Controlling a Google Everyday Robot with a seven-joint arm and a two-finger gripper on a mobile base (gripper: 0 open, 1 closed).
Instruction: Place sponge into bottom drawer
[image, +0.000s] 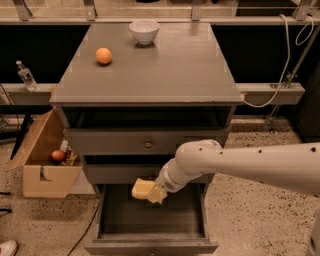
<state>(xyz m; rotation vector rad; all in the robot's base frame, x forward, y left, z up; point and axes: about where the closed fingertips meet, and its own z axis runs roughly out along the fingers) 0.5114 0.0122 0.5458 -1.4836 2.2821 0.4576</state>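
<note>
The sponge (143, 188) is held by the gripper (153, 193), low in front of the desk (150, 75), just under the front of the middle drawer (120, 173) and over the back part of the open bottom drawer (150, 219). The fingers are pinched on the sponge's right end, and most of the pale block juts out to their left. The sponge is seen in the air, apart from the drawer's dark floor, with nothing resting under it. The bottom drawer is pulled well out, and its floor is bare where it can be seen.

The step in hand is judged to be the carrying of the sponge down into the drawer. The grasp is made and the drawer is opened, but the release is not yet done.

For the next move, a short descent into the drawer is called for, so that the sponge is brought close to the floor and inside the side walls. Care is needed that the wrist is kept off the middle drawer's front, which lies just above it. Once the sponge is low enough, the fingers are to be spread and the sponge let go. The arm is then to be drawn up and out without the drawer's front rim being caught.

The orange (103, 55) and the bowl (144, 31) on the desk top are not part of this step.
</note>
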